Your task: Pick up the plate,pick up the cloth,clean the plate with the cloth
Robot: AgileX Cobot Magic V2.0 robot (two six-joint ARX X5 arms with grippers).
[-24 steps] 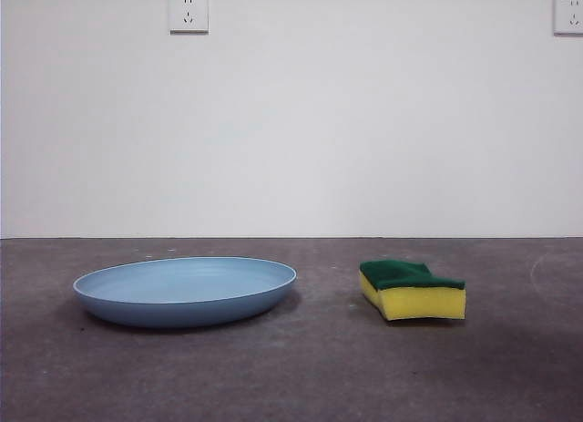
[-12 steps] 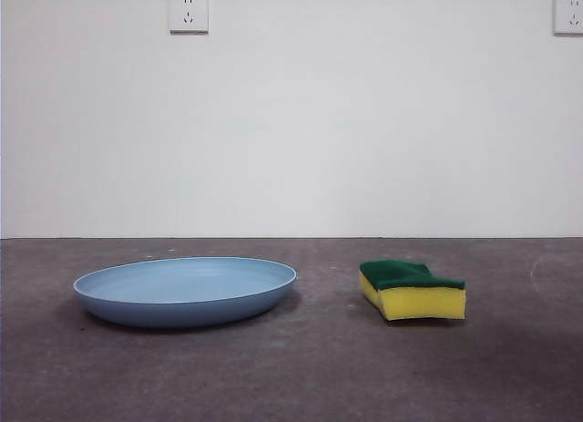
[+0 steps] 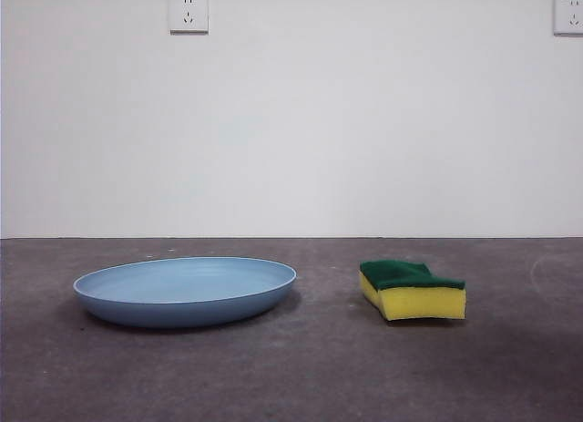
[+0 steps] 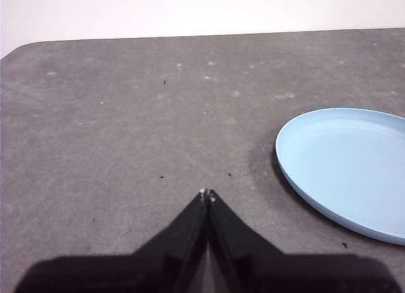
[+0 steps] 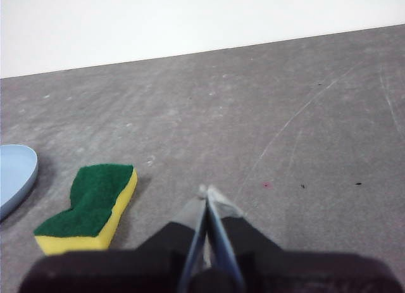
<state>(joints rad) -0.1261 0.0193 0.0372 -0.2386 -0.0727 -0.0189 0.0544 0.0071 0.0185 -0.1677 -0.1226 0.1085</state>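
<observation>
— Front view first: what sits around the task's things?

— Two wall sockets, one [image 3: 189, 12] high above the plate [image 3: 185, 291] and one [image 3: 568, 15] at the far corner. The plate lies flat on the grey table [image 3: 310, 367], the cloth [image 3: 413, 290] beside it, green face up, the two apart with bare table between them. No arm shows in this view.

— And the tools?

— The left tool [image 4: 207, 194] is clenched, tips pressed together, gripping nothing. The plate lies ahead of it and off to one side, well clear of the tips; only bare, speckled table lies directly in front. The right tool [image 5: 206, 190] is clenched too and empty. The cloth rests near it, ahead and to the side, with the plate's rim just beyond the cloth.

— Anything different from a second ago?

— Nothing in the front view. Plate and cloth lie exactly where they were.
</observation>
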